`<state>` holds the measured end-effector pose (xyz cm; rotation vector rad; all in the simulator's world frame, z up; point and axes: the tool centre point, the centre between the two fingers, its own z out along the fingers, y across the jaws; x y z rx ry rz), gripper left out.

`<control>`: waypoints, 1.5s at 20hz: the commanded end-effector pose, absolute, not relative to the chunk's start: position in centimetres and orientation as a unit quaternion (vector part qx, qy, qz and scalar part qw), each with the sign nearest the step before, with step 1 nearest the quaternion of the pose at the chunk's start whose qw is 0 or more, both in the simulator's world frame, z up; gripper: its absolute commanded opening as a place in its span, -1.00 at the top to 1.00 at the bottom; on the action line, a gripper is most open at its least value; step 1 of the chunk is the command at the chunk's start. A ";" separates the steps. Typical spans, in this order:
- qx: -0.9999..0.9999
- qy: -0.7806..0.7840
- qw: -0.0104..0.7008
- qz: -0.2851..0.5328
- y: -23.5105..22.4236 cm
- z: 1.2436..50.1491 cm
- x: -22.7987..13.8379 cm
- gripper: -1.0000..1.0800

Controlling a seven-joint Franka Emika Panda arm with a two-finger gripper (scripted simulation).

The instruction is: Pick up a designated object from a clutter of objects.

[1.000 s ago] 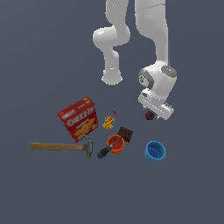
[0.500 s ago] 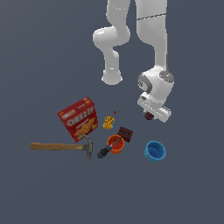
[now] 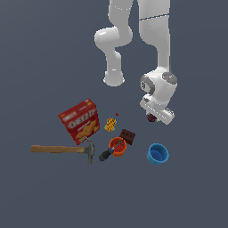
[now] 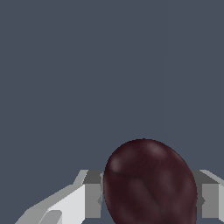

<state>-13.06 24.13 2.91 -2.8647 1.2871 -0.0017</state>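
Jaws are pinching the small dark maroon, roundish lumpy object (image 4: 150,183): in wrist view the two light-grey fingers (image 4: 89,192) are sitting tight against either side of it, w/ the lump bulging out in front. In ext. view the white gripper (image 3: 152,117) is down low at the dark grey floor (image 3: 196,196), and the maroon lump (image 3: 152,118) is showing as a dark spot under the hand, i.e. it is sitting in the grip, still on the surface, apart from the rest of the pile.

Nearest items, working outward: flat brown rectangular block (image 3: 127,136) is lying just toward ext. view's left of and below the gripper. Touching its lower edge, the orange plastic cup (image 3: 118,147) is standing mouth-up; a black-handled tool (image 3: 108,153) is leaning across its rim, handle end resting outside on the floor. Can't tell what else, if anything, is inside the orange cup. Round blue plastic cup (image 3: 157,153) is standing alone toward ext. view's right, mouth-up, showing only blue interior.

Further out: small yellow-orange piece (image 3: 110,124) and tiny red dot (image 3: 117,114) are lying between block and red cracker box (image 3: 80,120), which is tilting on the floor. Wooden-handled hammer (image 3: 62,150) is lying flat below the box, steel head near the black tool handle.
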 end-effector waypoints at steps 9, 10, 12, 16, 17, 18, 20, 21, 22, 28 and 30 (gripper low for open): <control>-0.912 0.410 0.000 -0.001 22.5 4.2 -13.2 1.00; -0.912 0.410 0.000 -0.001 22.1 4.5 -13.2 1.00; -0.912 0.410 0.000 -0.001 21.2 5.2 -13.2 1.00; -0.912 0.410 0.000 -0.001 18.9 7.0 -13.4 1.00; -0.912 0.410 0.000 -0.001 18.3 7.5 -13.4 1.00; -0.912 0.410 0.000 -0.001 17.7 8.0 -13.4 1.00; -0.912 0.410 0.000 -0.001 16.3 9.1 -13.5 1.00; -0.912 0.410 0.000 -0.001 15.5 9.7 -13.5 1.00; -0.912 0.410 0.000 -0.001 14.8 10.3 -13.6 1.00; -0.912 0.410 0.002 0.001 10.2 14.1 -13.8 1.00; -0.912 0.410 0.002 0.001 8.6 15.4 -13.9 1.00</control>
